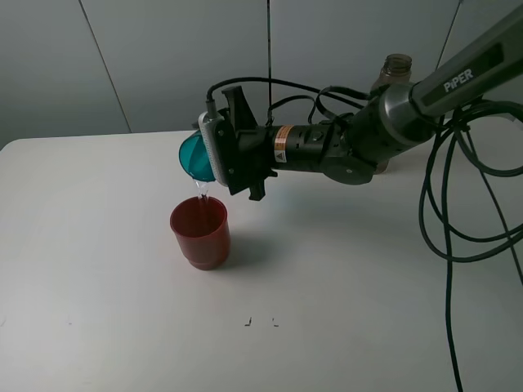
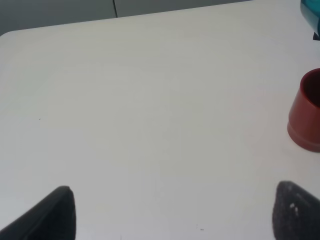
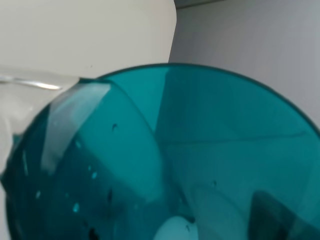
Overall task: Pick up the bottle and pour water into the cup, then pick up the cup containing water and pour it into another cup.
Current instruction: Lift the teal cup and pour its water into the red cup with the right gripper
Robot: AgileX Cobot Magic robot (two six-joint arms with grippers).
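My right gripper is shut on the teal cup, which it holds tipped on its side with the mouth facing left. A thin stream of water runs from the cup's rim into the red cup standing upright just below on the white table. The right wrist view is filled by the teal cup. The bottle stands at the back, mostly hidden behind the right arm. My left gripper is open over bare table, and the red cup sits off to its side.
Black cables loop down at the right side of the table. Two small dark marks lie near the front edge. A grey wall stands behind the table.
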